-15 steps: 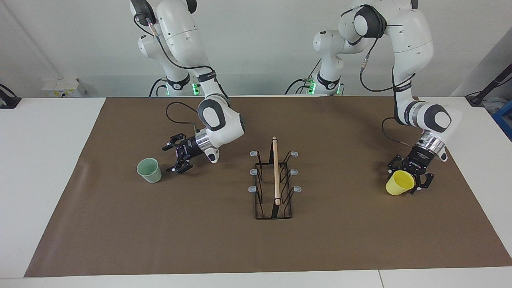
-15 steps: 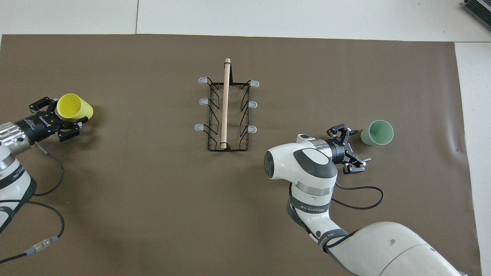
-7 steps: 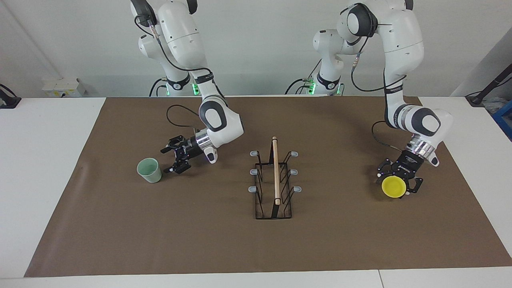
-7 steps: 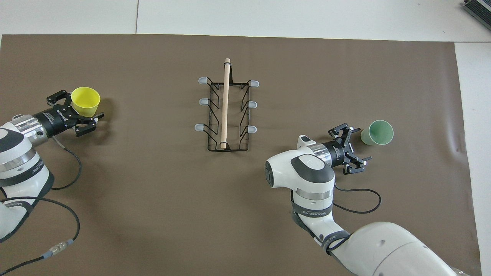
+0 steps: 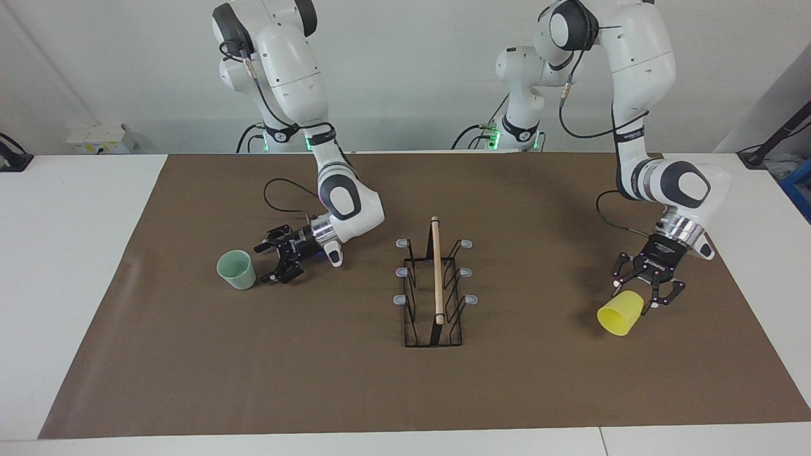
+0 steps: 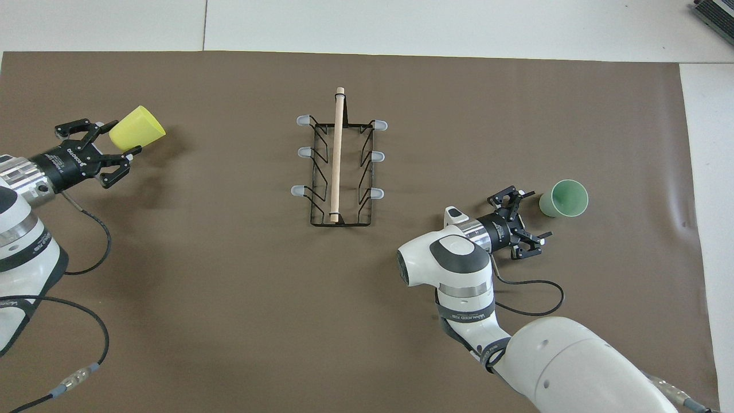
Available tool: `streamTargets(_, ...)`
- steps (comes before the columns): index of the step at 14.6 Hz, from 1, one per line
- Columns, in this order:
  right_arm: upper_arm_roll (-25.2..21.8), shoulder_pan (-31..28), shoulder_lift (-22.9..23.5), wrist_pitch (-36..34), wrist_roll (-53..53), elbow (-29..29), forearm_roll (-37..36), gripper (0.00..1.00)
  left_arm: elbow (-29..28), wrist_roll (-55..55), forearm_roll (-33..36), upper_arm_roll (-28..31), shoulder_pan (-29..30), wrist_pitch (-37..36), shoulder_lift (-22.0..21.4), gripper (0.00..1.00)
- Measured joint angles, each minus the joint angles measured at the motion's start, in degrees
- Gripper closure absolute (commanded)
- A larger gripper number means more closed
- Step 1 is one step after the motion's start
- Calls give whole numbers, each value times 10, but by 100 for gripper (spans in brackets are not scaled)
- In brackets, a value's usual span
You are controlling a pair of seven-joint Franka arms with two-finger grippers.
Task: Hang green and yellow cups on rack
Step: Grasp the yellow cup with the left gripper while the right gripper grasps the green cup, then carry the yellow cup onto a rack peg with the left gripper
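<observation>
The black wire rack [image 5: 437,272] with a wooden rod stands mid-mat, its pegs bare; it also shows in the overhead view [image 6: 336,160]. The mint green cup [image 5: 236,269] [image 6: 563,198] stands upright toward the right arm's end. My right gripper [image 5: 267,261] [image 6: 533,221] is open and low beside it, on the rack's side, with the cup outside its fingers. My left gripper [image 5: 643,294] [image 6: 114,140] pinches the yellow cup [image 5: 619,315] [image 6: 137,127] at its fingertips. The cup is tilted on its side, low over the mat at the left arm's end.
A brown mat [image 5: 190,354] covers most of the white table [image 5: 63,253]. Cables loop from both wrists over the mat near the grippers. A dark object [image 6: 714,11] lies at the table's corner farthest from the robots.
The left gripper turned its wrist and shifted with the yellow cup, so the cup's mouth no longer shows. The right gripper dropped lower and edged closer to the green cup.
</observation>
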Motion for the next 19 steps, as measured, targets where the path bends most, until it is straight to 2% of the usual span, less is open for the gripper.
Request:
streamTargets(2, -2, -4, 1, -2, 0, 0, -16, 0, 13, 2, 29, 0, 0, 3, -3, 100)
streamTargets(3, -2, -8, 1, -2, 0, 0, -23, 0, 21, 3, 64, -1, 0, 3, -11, 100)
streamTargets(8, -2, -36, 3, -1, 0, 0, -52, 0, 39, -22, 270, -41, -1, 4, -96, 100)
streamTargets(9, -3, -40, 3, 0, 1, 0, -55, 3, 39, -28, 319, -57, -1, 4, -113, 100)
streamTargets(10, -2, -44, 4, 2, 2, 0, -61, 29, 38, -37, 365, -73, -2, 4, -130, 100)
streamTargets(11, -3, -48, 5, 3, 4, 0, -65, 99, 38, -47, 406, -90, -2, 4, -146, 100)
streamTargets(15, -2, -51, 5, 7, 7, 3, -71, 100, 36, -110, 590, -181, -1, 3, -193, 100)
streamTargets(19, 0, -47, 4, 6, 8, 30, -65, 100, 35, -187, 772, -298, 3, 4, -212, 100)
